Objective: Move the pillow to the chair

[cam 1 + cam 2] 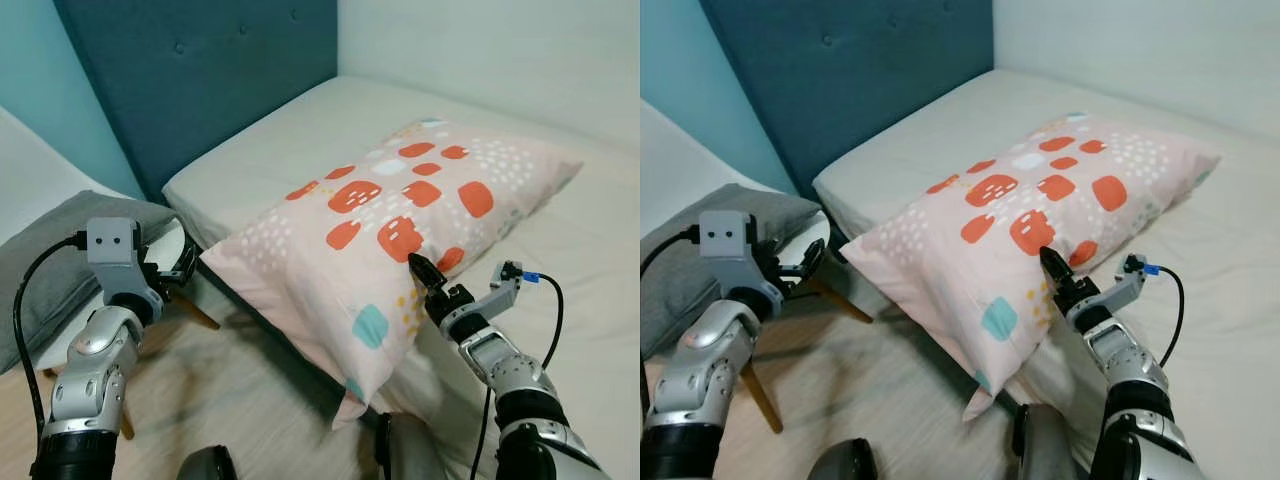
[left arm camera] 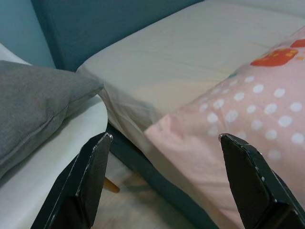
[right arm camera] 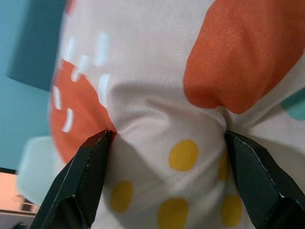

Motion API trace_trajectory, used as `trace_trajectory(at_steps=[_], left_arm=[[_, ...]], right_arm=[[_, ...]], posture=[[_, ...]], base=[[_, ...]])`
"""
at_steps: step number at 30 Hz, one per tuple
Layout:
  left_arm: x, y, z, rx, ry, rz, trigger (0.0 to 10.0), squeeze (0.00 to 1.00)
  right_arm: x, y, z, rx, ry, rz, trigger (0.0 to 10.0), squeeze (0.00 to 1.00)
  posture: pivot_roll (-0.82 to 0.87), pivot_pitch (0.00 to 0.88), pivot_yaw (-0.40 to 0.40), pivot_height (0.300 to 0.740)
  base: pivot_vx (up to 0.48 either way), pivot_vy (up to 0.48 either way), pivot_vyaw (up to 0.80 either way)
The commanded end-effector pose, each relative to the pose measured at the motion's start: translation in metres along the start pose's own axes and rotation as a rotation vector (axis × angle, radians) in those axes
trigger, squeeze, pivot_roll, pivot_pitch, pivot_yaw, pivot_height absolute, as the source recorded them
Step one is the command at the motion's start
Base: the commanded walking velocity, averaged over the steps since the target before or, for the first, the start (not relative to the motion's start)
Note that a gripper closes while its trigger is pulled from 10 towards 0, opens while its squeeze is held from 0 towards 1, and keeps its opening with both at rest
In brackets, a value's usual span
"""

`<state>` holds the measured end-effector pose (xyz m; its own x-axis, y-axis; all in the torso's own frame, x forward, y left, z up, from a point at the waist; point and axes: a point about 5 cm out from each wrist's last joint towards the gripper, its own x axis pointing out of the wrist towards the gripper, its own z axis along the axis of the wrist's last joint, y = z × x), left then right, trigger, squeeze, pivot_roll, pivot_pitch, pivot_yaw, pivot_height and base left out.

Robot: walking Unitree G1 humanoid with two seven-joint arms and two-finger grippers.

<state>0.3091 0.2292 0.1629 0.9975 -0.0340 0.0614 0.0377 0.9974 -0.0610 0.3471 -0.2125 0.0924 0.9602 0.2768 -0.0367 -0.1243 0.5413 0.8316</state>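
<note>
Left to right: my left hand (image 1: 170, 272) hangs wide open near the chair (image 2: 62, 157), whose grey cushion (image 2: 33, 102) its wrist view shows. The pillow (image 1: 400, 220) lies on the bed (image 1: 300, 130); my right hand (image 3: 167, 157), fingers spread, presses into it, fabric bunched.

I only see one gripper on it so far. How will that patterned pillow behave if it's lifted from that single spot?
The pillow looks soft: its cover dimples where the right gripper presses in with fingers spread, so it will probably sag and fold. It seems light for its bulk. One corner already overhangs the bed, so it may slide off easily.
</note>
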Motion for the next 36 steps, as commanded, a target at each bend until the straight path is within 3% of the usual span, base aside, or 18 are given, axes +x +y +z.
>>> trace_trajectory(at_steps=[1,3,10,11,15,22,29,32,36], left_arm=[[-0.004,0.009,0.001,0.011,0.013,0.025,10.0,0.00],[-0.007,0.009,0.003,0.013,0.012,0.026,10.0,0.00],[-0.009,0.006,0.005,0.011,0.022,0.023,10.0,0.00],[-0.009,0.005,0.005,0.009,0.025,0.021,10.0,0.00],[-0.009,0.004,0.004,0.006,0.030,0.019,10.0,0.00],[-0.008,0.003,0.004,-0.007,0.030,0.016,10.0,0.00],[-0.001,-0.003,-0.001,-0.038,0.038,0.009,10.0,0.00],[0.002,-0.005,-0.001,-0.062,0.032,0.008,10.0,0.00],[0.009,-0.014,0.000,-0.096,0.028,-0.007,10.0,0.00]], right_arm=[[0.002,-0.001,-0.010,-0.005,0.048,-0.032,10.0,0.00],[0.009,-0.002,-0.017,-0.066,0.125,-0.145,10.0,0.00],[0.026,0.018,-0.008,-0.100,0.127,-0.119,10.0,0.00],[0.030,0.025,-0.008,-0.142,0.149,-0.099,0.0,0.00],[0.037,0.035,-0.008,-0.188,0.182,-0.076,0.0,0.00],[0.039,0.036,-0.007,-0.208,0.179,-0.094,0.0,0.00],[0.034,0.037,0.016,-0.312,0.128,-0.052,0.0,0.00],[0.033,0.046,0.030,-0.338,0.064,0.000,0.0,0.00],[0.028,0.070,0.047,-0.374,-0.009,0.148,0.0,0.00]], posture=[[0.05,0.157,0.033,0.470],[0.06,0.177,0.027,0.470],[0.06,0.189,0.028,0.470],[0.05,0.187,0.029,0.470],[0.04,0.182,0.023,0.470],[0.04,0.179,0.019,0.470],[0.00,0.148,0.014,0.470],[-0.01,0.129,0.011,0.470],[-0.02,0.093,-0.001,0.475]], base=[[0.000,0.000,0.00],[0.000,0.000,0.00],[0.000,0.000,0.00],[0.000,0.000,0.00],[0.000,0.000,0.00],[0.000,0.000,0.00],[0.000,0.000,0.00],[0.000,0.000,0.00],[0.000,0.000,0.00]])
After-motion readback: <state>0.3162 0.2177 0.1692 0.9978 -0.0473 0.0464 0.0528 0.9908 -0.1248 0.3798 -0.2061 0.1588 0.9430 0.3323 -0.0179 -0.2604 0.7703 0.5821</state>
